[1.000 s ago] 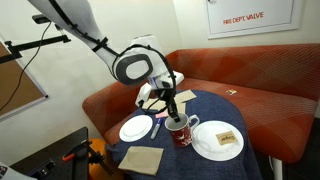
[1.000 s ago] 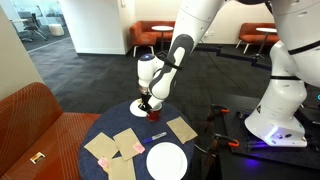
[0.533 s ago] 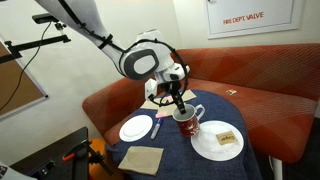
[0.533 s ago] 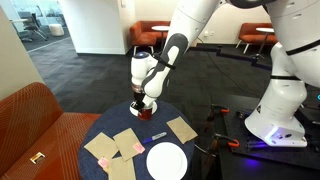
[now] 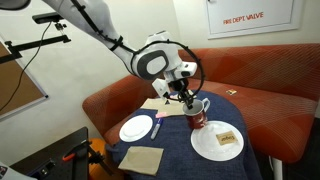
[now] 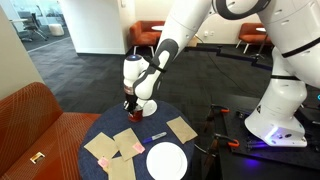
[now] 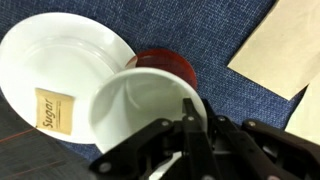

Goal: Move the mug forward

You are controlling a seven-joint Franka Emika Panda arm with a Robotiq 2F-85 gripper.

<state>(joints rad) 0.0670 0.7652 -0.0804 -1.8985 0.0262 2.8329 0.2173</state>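
round bench (image 5: pixel 262 128) under a blue cloth, red-orange sofa (image 5: pixel 115 100) curving behind it. the arm comes in from above and the fingers (image 5: pixel 188 97) are pinched on the rim of the mug (image 5: pixel 197 117). wrist view: one dark finger goes down inside the white hollow of the mug (image 7: pixel 135 110), the other parts of the fingers (image 7: pixel 190 125) sit outside the wall, with only the rim's thickness between them. the mug is dark red outside and white inside, and its mouth is tilted toward the wrist camera. it is near the middle of the bench, just beside the plate (image 5: pixel 208 148) that carries a sugar packet (image 5: pixel 227 139). in the wrist view the mug overlaps that plate (image 7: pixel 55 55), packet (image 7: pixel 48 108) close by; cannot tell whether mug and plate touch. cannot tell either whether the mug's base is on the cloth or just off it. bare plate (image 5: pixel 133 128) well apart on the far side of the fingers, marker (image 5: pixel 155 127) at its edge. brown napkin (image 5: pixel 142 158) near the front edge of the bench. in an exterior view from another side the fingers (image 6: pixel 130 101) partly hide the mug; marker (image 6: pixel 157 135) and a napkin (image 6: pixel 182 129) lie apart from them.
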